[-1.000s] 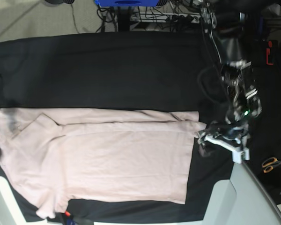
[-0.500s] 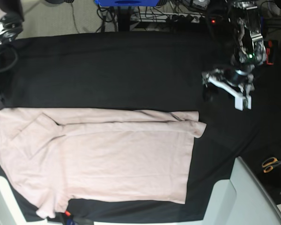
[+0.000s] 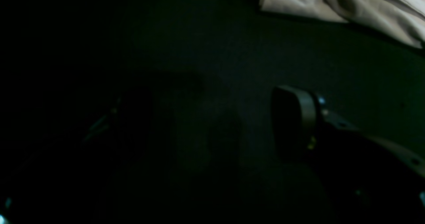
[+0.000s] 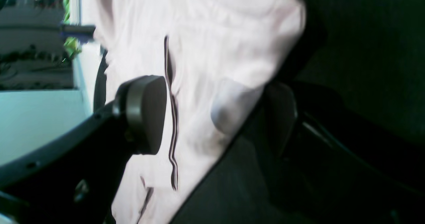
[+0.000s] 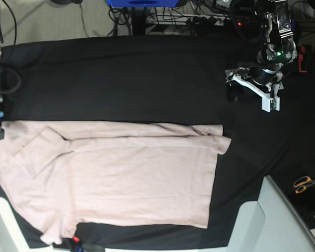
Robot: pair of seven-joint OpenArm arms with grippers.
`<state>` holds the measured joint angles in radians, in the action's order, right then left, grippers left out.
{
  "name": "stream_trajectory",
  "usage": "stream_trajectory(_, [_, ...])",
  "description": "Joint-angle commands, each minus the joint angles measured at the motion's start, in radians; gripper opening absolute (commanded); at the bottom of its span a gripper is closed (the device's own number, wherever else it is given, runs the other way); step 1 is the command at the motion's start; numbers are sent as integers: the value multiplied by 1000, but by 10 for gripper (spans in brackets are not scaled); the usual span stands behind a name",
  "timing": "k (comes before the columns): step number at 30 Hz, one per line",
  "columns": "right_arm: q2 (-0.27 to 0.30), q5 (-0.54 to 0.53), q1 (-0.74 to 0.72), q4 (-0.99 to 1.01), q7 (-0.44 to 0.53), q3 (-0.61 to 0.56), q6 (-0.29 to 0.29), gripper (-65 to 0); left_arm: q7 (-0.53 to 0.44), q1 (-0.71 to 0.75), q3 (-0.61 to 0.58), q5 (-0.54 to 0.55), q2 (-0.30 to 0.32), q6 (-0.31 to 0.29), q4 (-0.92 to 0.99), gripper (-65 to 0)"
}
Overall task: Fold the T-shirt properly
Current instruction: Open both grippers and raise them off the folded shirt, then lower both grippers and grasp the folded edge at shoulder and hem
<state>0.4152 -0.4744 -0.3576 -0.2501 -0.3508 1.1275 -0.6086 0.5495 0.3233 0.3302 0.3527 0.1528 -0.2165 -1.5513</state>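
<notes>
The bench (image 5: pixel 121 73) is draped in a black cloth (image 5: pixel 147 89) that runs almost to every edge. On its near half lies the T-shirt (image 5: pixel 110 178), pale pink and by far the largest light thing, spread flat from the left edge to past the middle, with one long strip already folded over along its far side and a sleeve (image 5: pixel 58 231) reaching toward the near-left corner.

The fabric looks thin, soft and light. It will likely sag and crease wherever it is lifted, slide easily over the cloth, and carry no shape of its own, so a single pinch in the middle would only bunch it. Corners and hems seem the sensible places to take hold: the hem corner (image 5: pixel 223 143) on the right, and the collar and shoulder end at the left edge.

The left gripper (image 5: pixel 252 86) hangs over bare cloth near the far-right corner, well apart from the shirt, its jaws spread and holding nothing. The right gripper (image 4: pixel 215 117) sits at the left edge over the shirt's end; in its wrist view its jaws stand released with pink fabric lying between them, not yet pinched.

A pair of scissors (image 5: pixel 304 184) lies off the right edge.
</notes>
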Motion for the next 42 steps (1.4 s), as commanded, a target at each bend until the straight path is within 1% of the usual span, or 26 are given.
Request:
stream_trajectory(1, [20,-10,-16,-7,11,0,-7,-218,-19,-3,4,12,8,-4,-18,-118])
stream_trajectory(4, [20,-10,-28,-7,11,0,-6,-222,-19,-5,4,12,8,-4,-18,-118])
stream_trajectory(6, [20,-10,-30,-7,11,0,-6,-276,-19,-10,4,12,8,-4,-18,-118])
stream_trajectory(7, [20,-10,-31,-7,11,0,-6,-321,-19,-11,4,12,6,-4,-18,-118])
stream_trajectory(10, [20,-10,-34,-5,11,-2,-4,-518,-19,-16,4,12,4,-4,-18,-118])
stream_trajectory(11, [20,-10,-34,-4,11,-2,-4,-573,-19,-16,2,12,4,-4,-18,-117])
stream_trajectory(12, [18,-10,-34,-4,11,-2,-4,-624,-19,-16,0,12,4,-4,-18,-112])
stream_trajectory(13, [18,-10,-34,-4,8,-2,-4,-650,-19,-20,0,12,4,-4,-18,-109])
stream_trajectory(16, [18,-10,-34,-4,6,-2,-4,-644,-19,-51,4,16,-8,-4,16,-105])
stream_trajectory(17, [18,-10,-34,-4,5,-2,-4,-644,-19,-68,5,33,-12,-5,39,-102])
stream_trajectory(18, [18,-10,-33,-4,5,-2,-4,-644,-19,-86,5,65,-12,-5,70,-94])
stream_trajectory(19, [18,-10,-31,-4,5,-2,-4,-644,-19,-102,5,113,-9,-5,104,-71])
stream_trajectory(21, [18,-10,-30,-4,5,-2,-4,-644,-9,-126,5,228,-5,-5,167,0])
stream_trajectory(23, [18,-10,-30,-4,5,-2,-4,-644,8,-152,-7,326,15,-5,213,0])
stream_trajectory(25, [18,-10,-27,-4,5,-2,-4,-644,8,-174,-29,386,23,-5,243,0])
stream_trajectory(28, [18,-10,-16,-4,-4,-2,-6,-644,7,-206,-49,397,21,-5,262,0])
stream_trajectory(30, [18,-10,-16,-4,-24,-2,-9,-644,7,-227,-53,400,18,-5,275,-12])
stream_trajectory(32, [18,-10,-14,-4,-27,-2,-10,-644,7,-255,-55,400,-3,-2,297,-21])
stream_trajectory(35, [18,-10,-14,-4,-27,-2,-10,-644,7,-295,-53,394,-31,1,338,-71])
stream_trajectory(38, [20,-10,-14,-4,-34,-2,-10,-644,4,-330,-52,394,-42,1,395,-118])
stream_trajectory(40, [23,-10,-13,-4,-34,-2,-10,-644,2,-352,-49,394,-48,1,430,-132])
stream_trajectory(42, [24,-10,-11,-5,-34,-2,-10,-644,2,-373,-52,392,-51,1,457,-132])
